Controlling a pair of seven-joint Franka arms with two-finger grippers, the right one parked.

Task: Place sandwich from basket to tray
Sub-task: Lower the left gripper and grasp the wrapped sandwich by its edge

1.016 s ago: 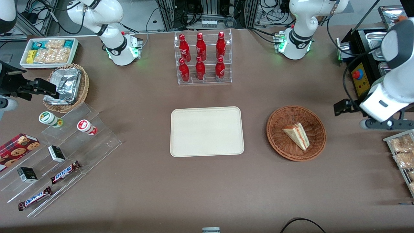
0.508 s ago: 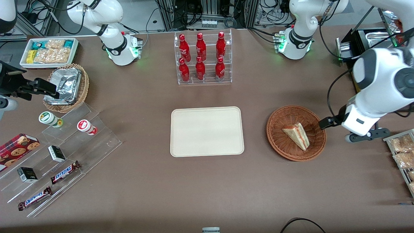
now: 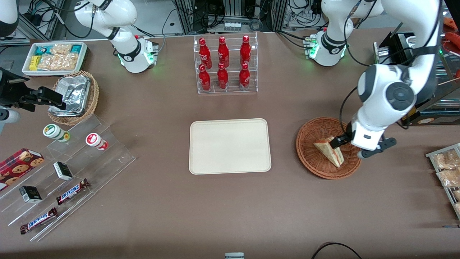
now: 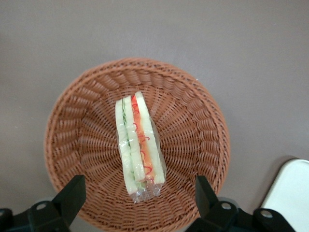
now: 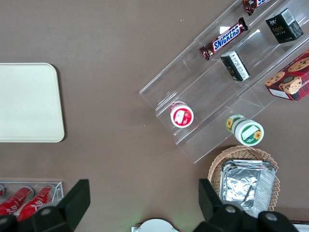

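Covering the table is plain brown matting. Snickers bars lie toward the parked arm's end. The gripper, fingers spread, hovers over the sandwich in the basket.

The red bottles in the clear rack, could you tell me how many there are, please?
6: three red bottles in the upper row and three in the lower row of the clear rack; none seem hidden. The gripper hovers above the basket.

A clear rack of six red bottles stands on the brown tabletop. Toward the parked arm's end (a crowded corner) sit a foil-filled tan basket, a white snack bin, and acrylic steps carrying two Snickers bars, cups and small boxes.
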